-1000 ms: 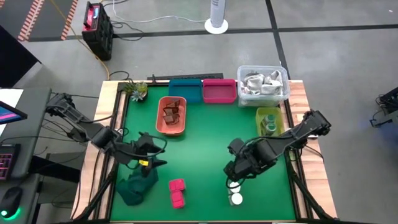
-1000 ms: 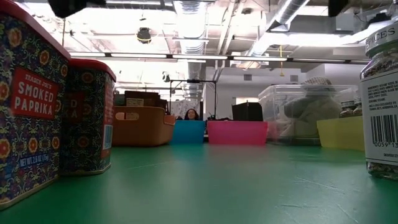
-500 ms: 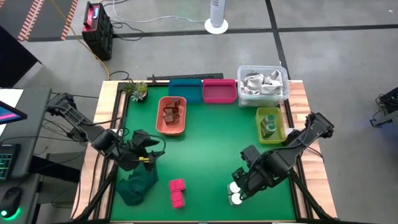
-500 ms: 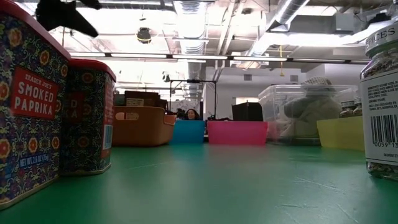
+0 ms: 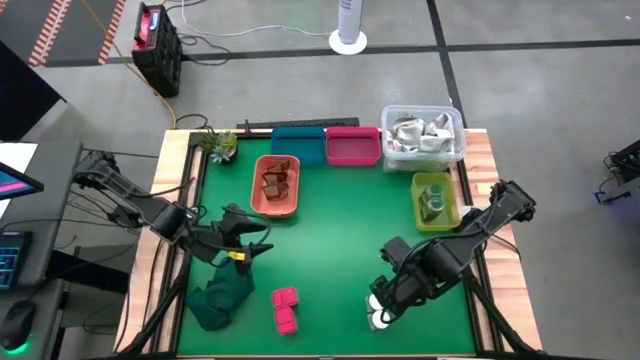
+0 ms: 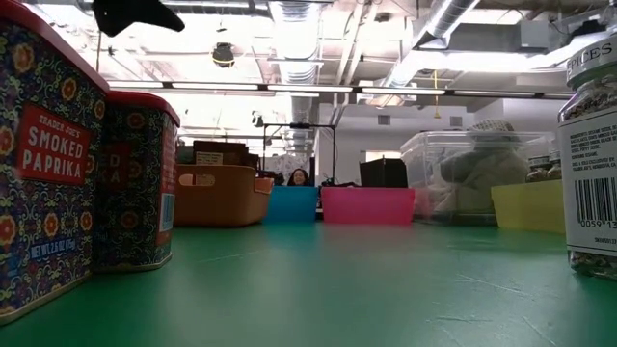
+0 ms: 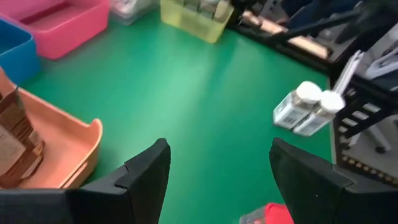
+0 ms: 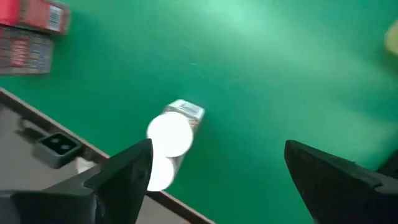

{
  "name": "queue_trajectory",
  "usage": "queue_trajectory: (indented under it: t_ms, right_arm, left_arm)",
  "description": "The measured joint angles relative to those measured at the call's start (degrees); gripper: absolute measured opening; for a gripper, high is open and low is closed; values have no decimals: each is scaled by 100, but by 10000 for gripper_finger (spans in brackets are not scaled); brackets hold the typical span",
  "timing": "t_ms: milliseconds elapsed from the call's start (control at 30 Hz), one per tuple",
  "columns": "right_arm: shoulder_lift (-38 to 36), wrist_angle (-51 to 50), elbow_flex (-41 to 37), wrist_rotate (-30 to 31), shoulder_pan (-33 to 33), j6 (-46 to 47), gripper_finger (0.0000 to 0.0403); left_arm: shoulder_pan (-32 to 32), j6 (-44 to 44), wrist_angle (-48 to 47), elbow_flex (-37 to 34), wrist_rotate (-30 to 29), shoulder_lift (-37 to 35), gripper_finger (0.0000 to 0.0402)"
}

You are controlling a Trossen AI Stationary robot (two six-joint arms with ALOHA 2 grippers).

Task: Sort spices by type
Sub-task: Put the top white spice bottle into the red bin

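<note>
White-topped jars (image 5: pixel 378 312) await pickup — right gripper (image 5: pixel 388 296) hovers over them, jaws wide, empty — descent next.

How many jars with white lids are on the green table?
2. Both white-lidded jars stand touching each other near the table's front edge, under the right gripper. One is a bit farther in, the other nearest the edge. None seem hidden.
</note>
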Motion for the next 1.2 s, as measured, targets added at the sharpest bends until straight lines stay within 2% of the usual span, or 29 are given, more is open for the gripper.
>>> queue_trajectory:
  t_ms: [267,533,800,967,1200]
  right_arm:
    - [346,212,-25,3,1,40,399]
    - [860,490,-33,-322,29,241,399]
    - [874,439,-33,-405,53,333,400]
    - [873,1046,-232,-408,38,297,398]
    - [873,1160,-416,-414,53,437,396]
  left_arm:
    - [-5,-107,93,2,-2,-62,263]
    - [-5,-221,-26,2,92,-62,263]
    - [-5,-120,-31,2,144,-62,263]
    - [-5,-109,-208,2,144,-62,263]
    - [-5,-203,-354,2,182,-62,263]
